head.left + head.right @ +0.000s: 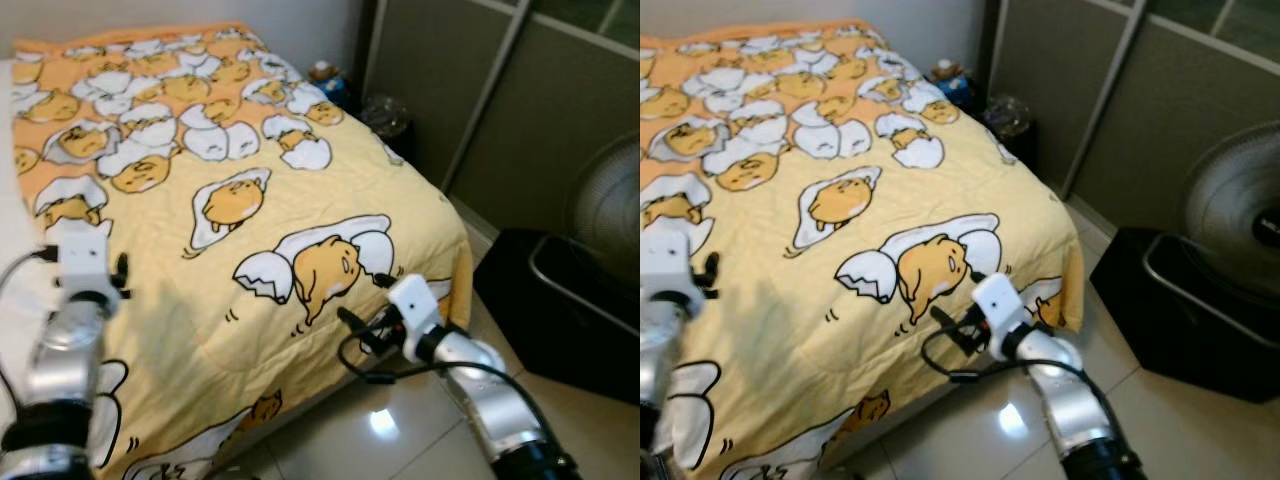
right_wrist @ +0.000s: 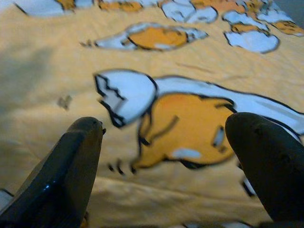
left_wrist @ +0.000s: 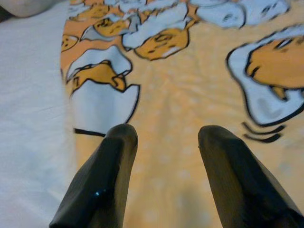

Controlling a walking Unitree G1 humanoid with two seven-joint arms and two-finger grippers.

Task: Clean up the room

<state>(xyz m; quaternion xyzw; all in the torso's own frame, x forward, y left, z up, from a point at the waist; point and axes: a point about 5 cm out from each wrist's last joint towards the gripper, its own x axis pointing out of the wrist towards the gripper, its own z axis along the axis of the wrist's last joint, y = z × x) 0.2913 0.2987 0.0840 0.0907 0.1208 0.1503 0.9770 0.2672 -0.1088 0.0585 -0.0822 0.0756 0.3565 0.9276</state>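
No readable text anywhere here. The yellow blanket (image 1: 250, 200) on the bed carries only printed cartoon egg characters (drawings, no lettering that can be made out). The small items in the corner by the wall (image 1: 330, 80) are too blurred for any label to be read, and the fan (image 1: 1240, 215) and the black box (image 1: 1180, 310) below it show no legible brand or number.

Yellow egg-print blanket (image 1: 840, 200) covers the bed, hanging over its near right corner. Right arm (image 1: 1040, 370) reaches in at that corner, left arm (image 1: 665, 290) over the near left. A fan (image 1: 1235, 215) stands far right.
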